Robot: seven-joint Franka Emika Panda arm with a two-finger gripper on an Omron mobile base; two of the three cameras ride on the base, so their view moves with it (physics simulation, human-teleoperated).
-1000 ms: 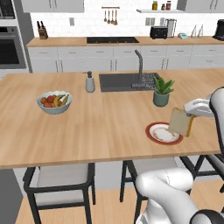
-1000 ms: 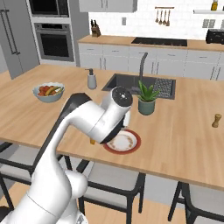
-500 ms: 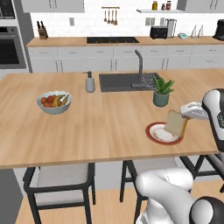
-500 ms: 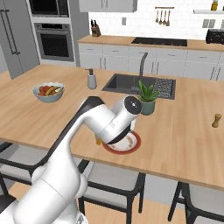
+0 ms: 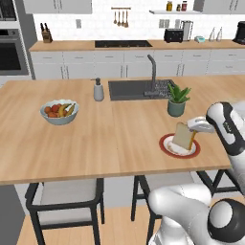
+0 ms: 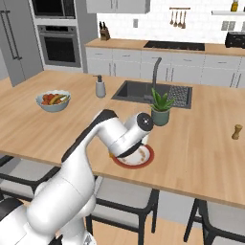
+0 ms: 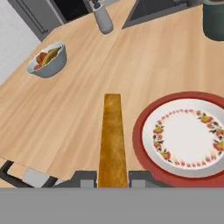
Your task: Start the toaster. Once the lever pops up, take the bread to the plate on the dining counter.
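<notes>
Bread (image 5: 182, 137) now lower, right over the plate (image 5: 165, 148) – delivery nearly done.
Over the last second the slice drops plateward, jaws clamped on its edge; plate sits on the tabletop (image 5: 110, 143), potted plant (image 5: 177, 99) at 12 o'clock, fruit bowl (image 5: 59, 111) far off at 9.

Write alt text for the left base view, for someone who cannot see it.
The gripper holds a slice of bread upright over the red-rimmed plate at the near edge of the dining counter. Farther back stand a potted plant, the sink, and a fruit bowl to the left.
</notes>
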